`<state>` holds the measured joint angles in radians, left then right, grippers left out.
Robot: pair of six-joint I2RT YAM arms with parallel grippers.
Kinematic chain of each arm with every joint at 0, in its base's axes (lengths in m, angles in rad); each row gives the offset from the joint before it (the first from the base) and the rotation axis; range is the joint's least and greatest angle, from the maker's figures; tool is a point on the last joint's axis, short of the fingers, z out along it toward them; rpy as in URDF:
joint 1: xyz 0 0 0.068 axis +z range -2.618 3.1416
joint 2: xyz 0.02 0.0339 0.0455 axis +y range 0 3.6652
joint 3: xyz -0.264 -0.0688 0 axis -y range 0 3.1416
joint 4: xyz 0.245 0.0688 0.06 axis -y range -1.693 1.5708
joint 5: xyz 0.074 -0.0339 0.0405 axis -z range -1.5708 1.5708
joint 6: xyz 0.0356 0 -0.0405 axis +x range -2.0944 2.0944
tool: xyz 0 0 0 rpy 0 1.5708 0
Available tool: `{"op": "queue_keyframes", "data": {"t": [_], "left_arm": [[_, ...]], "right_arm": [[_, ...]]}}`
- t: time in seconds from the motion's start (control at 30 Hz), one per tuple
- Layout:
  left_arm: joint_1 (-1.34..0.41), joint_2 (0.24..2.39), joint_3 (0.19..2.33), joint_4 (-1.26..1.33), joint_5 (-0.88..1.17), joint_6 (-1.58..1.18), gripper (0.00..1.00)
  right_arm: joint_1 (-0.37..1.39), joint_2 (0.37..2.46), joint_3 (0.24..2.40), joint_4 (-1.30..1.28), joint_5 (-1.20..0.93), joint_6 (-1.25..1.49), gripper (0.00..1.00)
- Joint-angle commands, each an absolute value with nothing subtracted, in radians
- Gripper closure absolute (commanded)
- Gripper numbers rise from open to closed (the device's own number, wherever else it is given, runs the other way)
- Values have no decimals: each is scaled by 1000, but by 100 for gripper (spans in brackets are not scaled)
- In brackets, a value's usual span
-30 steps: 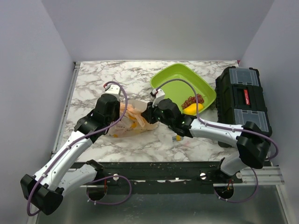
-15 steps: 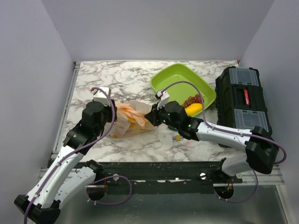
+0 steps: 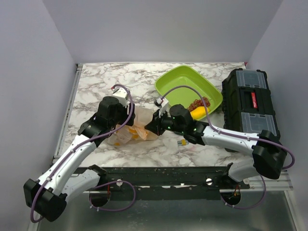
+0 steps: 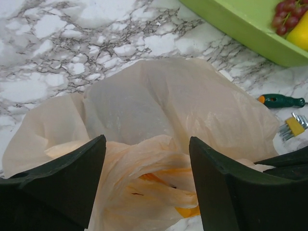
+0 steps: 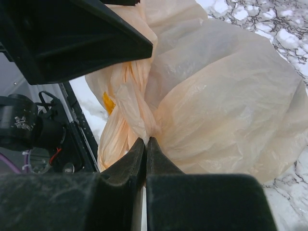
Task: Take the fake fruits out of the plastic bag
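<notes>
The plastic bag [image 3: 135, 126] lies crumpled on the marble table, peach and translucent. In the left wrist view the plastic bag [image 4: 168, 106] fills the middle, with a yellow-orange fake fruit [image 4: 188, 211] showing through its folds. My left gripper [image 4: 147, 147] hovers open just above the bag's gathered mouth, one finger on each side and the gathered plastic between them. My right gripper [image 5: 146, 140] is shut on a twisted fold of the plastic bag [image 5: 226, 110]; a yellow piece [image 5: 109, 102] shows through the plastic. In the top view the right gripper [image 3: 150, 129] is at the bag's right edge and the left gripper [image 3: 126, 119] at its left.
A lime-green tray [image 3: 179, 82] at the back right holds red grapes [image 3: 198, 104] and a yellow fruit [image 3: 197, 113]. A black toolbox [image 3: 250, 103] stands at the far right. A green-handled screwdriver [image 4: 281, 100] and hex keys [image 4: 291, 126] lie right of the bag.
My left gripper has opened, swung out left and come back over the bag's mouth. The right gripper has stayed pinched on the bag.
</notes>
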<state>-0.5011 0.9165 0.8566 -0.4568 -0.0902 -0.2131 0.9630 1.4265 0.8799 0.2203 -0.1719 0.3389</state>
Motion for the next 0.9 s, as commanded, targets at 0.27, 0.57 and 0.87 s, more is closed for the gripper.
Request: {"op": "queue_keyframes", "data": {"t": [0.27, 0.57, 0.87], "left_arm": [[-512, 1017, 917, -553, -42, -175, 28], [-514, 1042, 940, -593, -91, -184, 38], [-515, 1081, 958, -617, -20, -173, 37]], "right_arm": [[968, 1415, 853, 232, -203, 367, 95], [967, 1371, 839, 224, -88, 382, 92], [967, 1341, 806, 277, -61, 409, 90]]}}
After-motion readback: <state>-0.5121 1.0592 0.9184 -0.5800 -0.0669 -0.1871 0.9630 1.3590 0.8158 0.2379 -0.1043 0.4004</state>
